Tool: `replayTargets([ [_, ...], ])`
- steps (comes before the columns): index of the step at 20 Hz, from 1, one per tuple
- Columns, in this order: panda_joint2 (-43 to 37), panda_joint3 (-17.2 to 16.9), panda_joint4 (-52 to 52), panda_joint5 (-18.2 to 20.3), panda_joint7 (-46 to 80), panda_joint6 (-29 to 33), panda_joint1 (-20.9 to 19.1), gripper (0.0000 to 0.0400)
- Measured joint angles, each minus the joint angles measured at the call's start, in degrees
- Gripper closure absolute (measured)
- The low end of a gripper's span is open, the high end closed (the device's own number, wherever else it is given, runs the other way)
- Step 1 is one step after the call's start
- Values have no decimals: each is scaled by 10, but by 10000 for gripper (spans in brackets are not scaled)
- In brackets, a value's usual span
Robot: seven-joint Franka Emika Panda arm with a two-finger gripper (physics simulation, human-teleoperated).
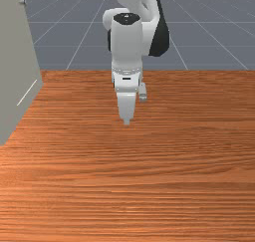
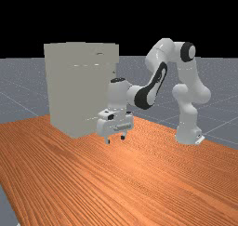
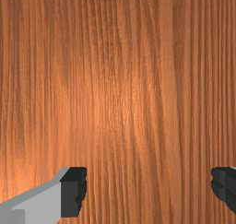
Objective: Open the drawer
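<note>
In the far view my gripper (image 2: 115,140) hangs over the table in front of the tall grey-beige cabinet (image 2: 72,90), its two fingers spread apart. The wrist view has the gripper (image 3: 148,191) open, with bare wood between its dark fingertips. The cabinet (image 1: 15,57) stands at the front view's left edge, well apart from the hand. A small metal handle (image 1: 22,2) juts from it near the top. At the cabinet's upper right in the far view, a block-like part (image 2: 109,52) sticks out. I cannot tell which part is the drawer.
Orange-brown wooden table (image 1: 149,186) lies under the hand and spreads toward the front view's bottom and right. The cabinet's side wall bounds the space on the front view's left. The arm's base (image 2: 188,134) stands at the far view's right.
</note>
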Motion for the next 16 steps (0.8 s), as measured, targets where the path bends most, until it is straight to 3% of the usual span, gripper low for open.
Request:
replayTargets([
  [1, 0, -6, -3, -10, 4, -7, 2, 151],
  [2, -1, -13, -5, -15, 17, -17, 2, 92],
  [4, -3, -20, -5, -19, 29, -26, 1, 34],
  [5, -39, -34, 6, -36, 121, -152, 4, 176],
  [6, -103, -48, 40, -44, 211, -256, 2, 263],
  [8, -195, -63, 92, -58, 415, -355, -4, 349],
  [12, -216, -62, 116, -82, 813, -420, -3, 393],
  [16, -210, -60, 125, -84, 897, -443, 0, 399],
])
